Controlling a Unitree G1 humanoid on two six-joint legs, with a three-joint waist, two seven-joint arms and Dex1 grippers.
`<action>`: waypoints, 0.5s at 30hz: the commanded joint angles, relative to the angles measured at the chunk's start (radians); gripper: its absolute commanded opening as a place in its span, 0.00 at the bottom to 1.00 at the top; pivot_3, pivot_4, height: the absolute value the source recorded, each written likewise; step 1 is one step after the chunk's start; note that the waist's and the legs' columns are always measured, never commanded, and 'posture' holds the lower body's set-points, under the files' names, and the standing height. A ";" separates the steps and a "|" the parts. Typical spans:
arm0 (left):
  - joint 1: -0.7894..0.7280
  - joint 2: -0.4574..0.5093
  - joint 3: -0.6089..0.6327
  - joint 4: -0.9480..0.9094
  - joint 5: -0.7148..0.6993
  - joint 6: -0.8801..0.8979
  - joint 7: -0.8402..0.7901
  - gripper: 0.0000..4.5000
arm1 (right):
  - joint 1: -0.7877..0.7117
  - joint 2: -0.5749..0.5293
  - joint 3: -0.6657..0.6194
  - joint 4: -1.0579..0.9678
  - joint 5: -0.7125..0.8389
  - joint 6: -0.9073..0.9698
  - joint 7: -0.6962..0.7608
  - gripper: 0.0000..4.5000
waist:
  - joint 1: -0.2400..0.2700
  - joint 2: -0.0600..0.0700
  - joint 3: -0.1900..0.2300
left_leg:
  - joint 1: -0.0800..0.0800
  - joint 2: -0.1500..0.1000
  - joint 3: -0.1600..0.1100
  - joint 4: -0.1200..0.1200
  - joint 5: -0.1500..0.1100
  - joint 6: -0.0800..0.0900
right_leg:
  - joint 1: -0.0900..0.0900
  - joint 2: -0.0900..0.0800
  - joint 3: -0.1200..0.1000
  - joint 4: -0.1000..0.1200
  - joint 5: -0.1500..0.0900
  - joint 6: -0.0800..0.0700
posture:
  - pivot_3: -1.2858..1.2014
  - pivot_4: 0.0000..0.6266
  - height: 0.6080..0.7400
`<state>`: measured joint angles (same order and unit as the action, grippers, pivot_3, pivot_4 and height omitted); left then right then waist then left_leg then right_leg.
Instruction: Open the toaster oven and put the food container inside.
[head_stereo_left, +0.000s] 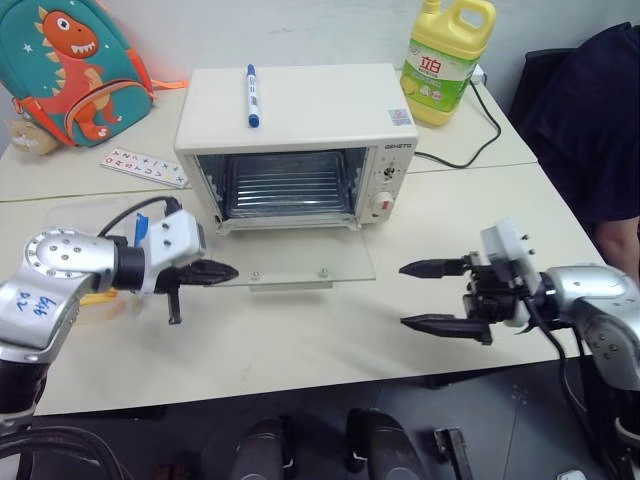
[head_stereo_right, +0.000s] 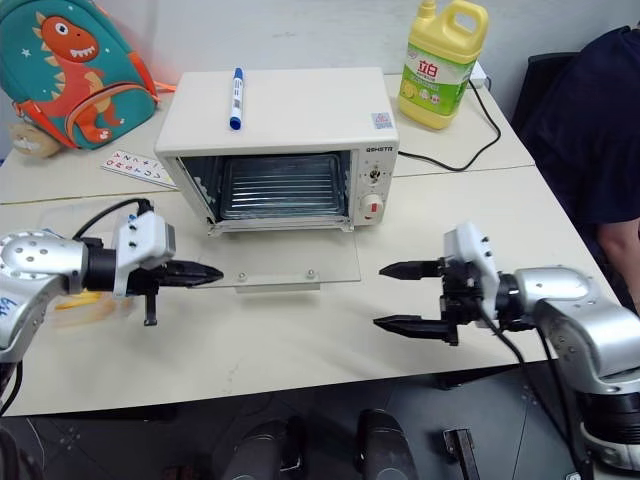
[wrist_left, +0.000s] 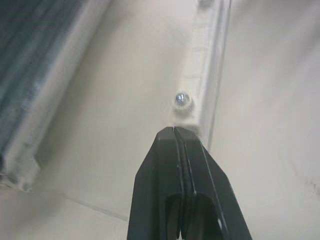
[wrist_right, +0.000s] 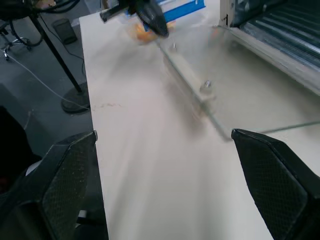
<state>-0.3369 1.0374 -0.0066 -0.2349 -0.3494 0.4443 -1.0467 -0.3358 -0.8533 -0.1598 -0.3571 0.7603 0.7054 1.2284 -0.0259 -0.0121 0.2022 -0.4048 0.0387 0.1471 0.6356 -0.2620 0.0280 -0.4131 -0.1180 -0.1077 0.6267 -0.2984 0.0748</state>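
The left fingers (head_stereo_left: 222, 271) are clenched together on nothing, their tip just off the left end of the handle (head_stereo_left: 290, 279) on the dropped glass door (head_stereo_left: 300, 255); the left wrist view puts the tip right by one of the handle's screws (wrist_left: 181, 98). The right fingers (head_stereo_right: 400, 296) stand released, spread wide and empty, pointing across the bench (head_stereo_left: 300, 340) toward the door's right edge but apart from it.

The oven (head_stereo_left: 300, 110) is open, door down about level above the bench, rack (head_stereo_left: 285, 185) bare. The container (head_stereo_left: 100, 300) lies by the left forearm, mostly hidden behind it; a bit of blue clip and yellow show. It is well outside the oven.

Risks, as I judge them: the left arm sits almost over the container, so swinging back could knock it toward the bench's left edge. The clenched tip near the handle could catch the door and jolt the oven. Carrying the box in low could hit the door's front lip.

The bench is pale and smooth, two tops butted together. A blue marker (head_stereo_left: 251, 95) lies on the oven roof. Behind are a dinosaur backpack (head_stereo_left: 75, 65), a card (head_stereo_left: 145, 167), a yellow detergent jug (head_stereo_left: 447, 60) and a black cord (head_stereo_left: 480, 140). A person in dark clothes (head_stereo_left: 590, 120) sits at the right.
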 joint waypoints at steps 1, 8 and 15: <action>0.016 -0.024 0.005 -0.043 0.045 -0.008 0.054 0.00 | -0.061 -0.014 -0.039 -0.002 0.075 0.023 0.010 1.00 | 0.001 0.000 0.000 | 0.000 0.000 0.000 0.000 0.000 0.000 | 0.000 0.000 0.000 0.000 0.000 0.000 | 0.52 0.24 1.00; 0.079 -0.098 0.003 -0.063 0.148 0.000 0.190 0.00 | -0.215 0.022 0.005 0.041 0.148 0.064 0.013 1.00 | 0.001 -0.001 0.000 | -0.001 0.000 0.000 0.001 -0.001 0.001 | 0.000 -0.001 0.000 -0.001 0.000 0.000 | 0.52 0.24 1.00; 0.347 -0.209 0.464 -0.371 -0.155 0.350 0.275 0.13 | -0.322 0.079 0.126 0.118 0.089 0.022 0.081 1.00 | -0.008 -0.003 0.001 | -0.001 0.004 0.001 0.004 -0.001 0.001 | 0.000 0.000 0.000 0.001 0.000 0.000 | 0.52 0.24 1.00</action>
<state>-0.0335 0.8455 0.2999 -0.5060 -0.4169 0.7058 -0.7938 -0.6328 -0.7792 -0.0455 -0.2401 0.8568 0.7532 1.2812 -0.0335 -0.0149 0.2027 -0.4063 0.0441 0.1479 0.6419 -0.2635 0.0279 -0.4133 -0.1165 -0.1076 0.6275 -0.2985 0.0742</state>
